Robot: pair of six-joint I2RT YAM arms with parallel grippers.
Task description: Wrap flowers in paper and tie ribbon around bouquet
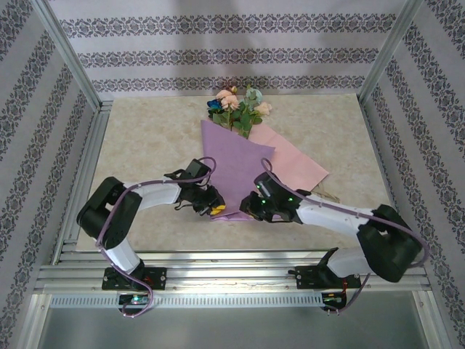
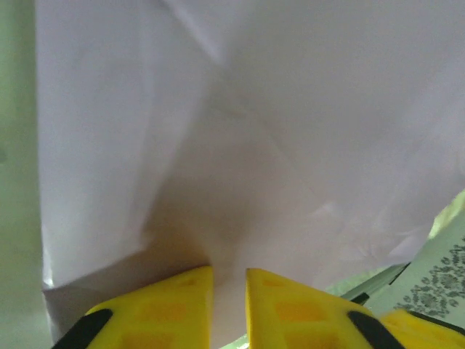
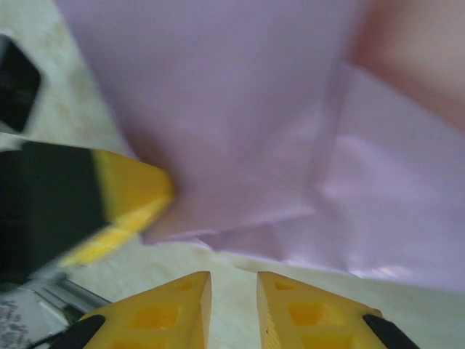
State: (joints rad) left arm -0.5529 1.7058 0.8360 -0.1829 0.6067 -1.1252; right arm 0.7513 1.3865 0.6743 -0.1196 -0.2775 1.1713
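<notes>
Lilac paper [image 1: 236, 156] lies folded over the flowers [image 1: 236, 109] in the top view. It forms a broad strip whose long axis runs from a wide folded edge near the front of the counter [image 1: 145, 145] away to the blooms at the far side. A pink flap spreads out to the right. Both arms meet at the folded edge: the left end effector [image 1: 215, 209] sits at its left and the right end effector [image 1: 251, 207] at its right. Neither is clearly the nearer, and the blooms are well apart from both.

From the left wrist, the left end effector [image 2: 229, 291] has its yellow jaws drawn close with pale paper [image 2: 254, 109] running down into the slim gap. I judge it is closing on the sheet's creased lower edge, which rises straight ahead.

From the right wrist, the right end effector [image 3: 232, 298] grasps nothing: its jaws stand narrowly apart with bare counter between them. The paper's [image 3: 276, 109] folded, layered edge lies just ahead of the tips, apart from them, with pink showing at the upper right. The other arm's yellow finger touches that edge on the left.
</notes>
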